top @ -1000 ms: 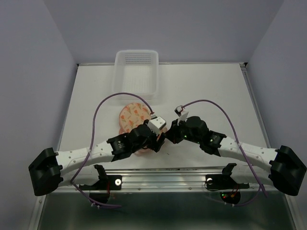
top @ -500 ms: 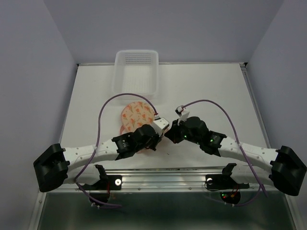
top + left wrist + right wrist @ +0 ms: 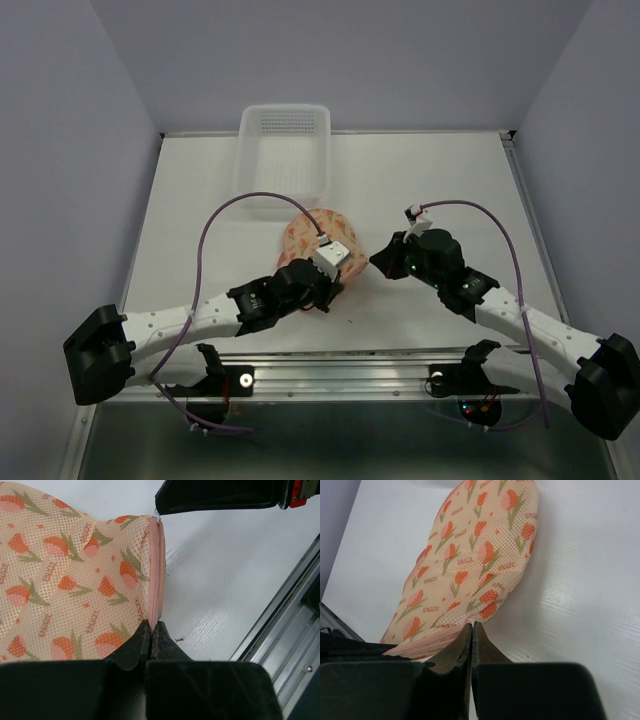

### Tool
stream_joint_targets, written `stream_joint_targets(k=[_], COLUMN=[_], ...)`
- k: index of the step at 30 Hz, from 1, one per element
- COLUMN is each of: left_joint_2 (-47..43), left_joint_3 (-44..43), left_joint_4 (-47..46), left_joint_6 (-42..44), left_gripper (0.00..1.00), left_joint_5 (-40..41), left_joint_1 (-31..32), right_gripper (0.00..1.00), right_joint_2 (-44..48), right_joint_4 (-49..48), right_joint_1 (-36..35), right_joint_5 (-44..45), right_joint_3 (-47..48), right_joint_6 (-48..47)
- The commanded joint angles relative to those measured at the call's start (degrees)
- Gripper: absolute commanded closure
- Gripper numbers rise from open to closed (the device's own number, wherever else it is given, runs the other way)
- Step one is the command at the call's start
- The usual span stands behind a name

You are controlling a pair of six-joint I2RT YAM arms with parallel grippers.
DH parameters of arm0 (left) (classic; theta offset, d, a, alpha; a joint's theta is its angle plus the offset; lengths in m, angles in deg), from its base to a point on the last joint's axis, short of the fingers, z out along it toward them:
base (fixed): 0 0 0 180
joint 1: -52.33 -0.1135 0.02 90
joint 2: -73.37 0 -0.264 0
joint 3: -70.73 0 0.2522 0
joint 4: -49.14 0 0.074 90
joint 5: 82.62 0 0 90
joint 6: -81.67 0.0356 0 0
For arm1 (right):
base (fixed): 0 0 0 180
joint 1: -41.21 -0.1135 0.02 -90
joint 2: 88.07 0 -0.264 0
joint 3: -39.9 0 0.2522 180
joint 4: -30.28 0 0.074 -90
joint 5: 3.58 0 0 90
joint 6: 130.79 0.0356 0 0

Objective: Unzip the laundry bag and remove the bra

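Note:
The laundry bag (image 3: 318,232) is a cream mesh pouch with orange-red flower prints and pink zipper trim, lying mid-table. In the left wrist view the laundry bag (image 3: 75,570) fills the left half, and my left gripper (image 3: 151,626) is shut on its pink trim. My left gripper (image 3: 344,269) sits at the pouch's right edge. In the right wrist view my right gripper (image 3: 472,625) is shut at the end of the pink trim of the laundry bag (image 3: 480,545). Seen from above, the right gripper (image 3: 373,262) is just right of the pouch. The bra is hidden.
A white perforated plastic basket (image 3: 284,108) stands at the back of the table, beyond the pouch. A metal rail (image 3: 340,368) runs along the near table edge, and the rail (image 3: 290,610) lies close to the left gripper's right side. Walls enclose the table.
My left gripper went from open to shut on the pink trim. The right arm drew back to the right, and the pouch shifted and turned to the right with it.

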Motion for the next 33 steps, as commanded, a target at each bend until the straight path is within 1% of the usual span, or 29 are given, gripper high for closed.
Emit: stream_joint_targets(k=[1,4,5,7,8,9,11,12,13,18,24,26,28,31,33], left_joint_2=[0.0,0.7,0.9,1.2,1.2,1.1,0.9,0.8,0.7,1.4,4.3,5.3,7.4,8.7,9.8], left_joint_3=[0.5,0.0,-0.4,-0.6,-0.9,-1.2,-2.0,-2.3,-2.4,-4.4,-7.2,-7.6,-8.2,-8.3,-8.3], left_joint_4=[6.7,7.8,8.6,9.1,9.1,9.1,8.8,8.6,8.4,7.6,6.9,6.9,7.3,7.3,7.3], left_joint_6=[-2.8,-4.2,-4.6,-5.1,-5.0,-4.9,-4.6,-4.4,-4.1,-2.2,-0.6,0.0,0.2,0.3,0.2], left_gripper=[1.0,1.0,0.94,0.79,0.53,0.37,0.17,0.14,0.13,0.12,0.13,0.15,0.22,0.27,0.36], left_joint_5=[1.7,4.7,6.9,8.3,7.5,7.0,5.6,5.1,4.3,3.1,3.9,5.2,5.9,5.7,5.7], left_joint_1=[0.4,0.4,0.4,0.4,0.4,0.4,0.4,0.4,0.4,0.6,1.8,1.8,1.8,1.9,1.9], right_gripper=[0.99,0.99,0.99,0.99,0.99,0.99,0.99,0.99,0.99,0.99,0.99,0.99,0.99,0.99,0.99], right_joint_2=[1.4,2.0,2.0,1.7,1.5,1.5,1.4,1.2,1.2,0.1,-2.1,-2.8,-3.7,-4.2,-4.4], right_joint_4=[-1.2,-3.1,-3.2,-3.2,-3.9,-4.3,-5.4,-5.7,-5.8,-7.0,-8.2,-8.5,-8.7,-8.7,-8.7], right_joint_1=[2.9,2.9,2.9,2.9,2.9,2.9,2.3,1.2,0.6,-3.2,-9.0,-9.6,-11.1,-11.6,-11.6], right_joint_5=[4.5,-1.5,-3.7,-5.4,-7.1,-7.9,-8.8,-8.7,-8.5,-6.9,-3.5,-2.9,-2.5,-2.2,-2.0], right_joint_3=[-0.2,-1.1,-1.2,-1.4,-1.9,-2.3,-3.2,-3.4,-3.4,-3.2,-2.0,-1.4,-0.8,-0.3,0.2], right_joint_6=[-2.2,-4.6,-5.3,-5.7,-5.6,-5.3,-4.6,-4.6,-4.4,-3.2,-1.0,-0.7,-0.4,-0.5,-0.7])
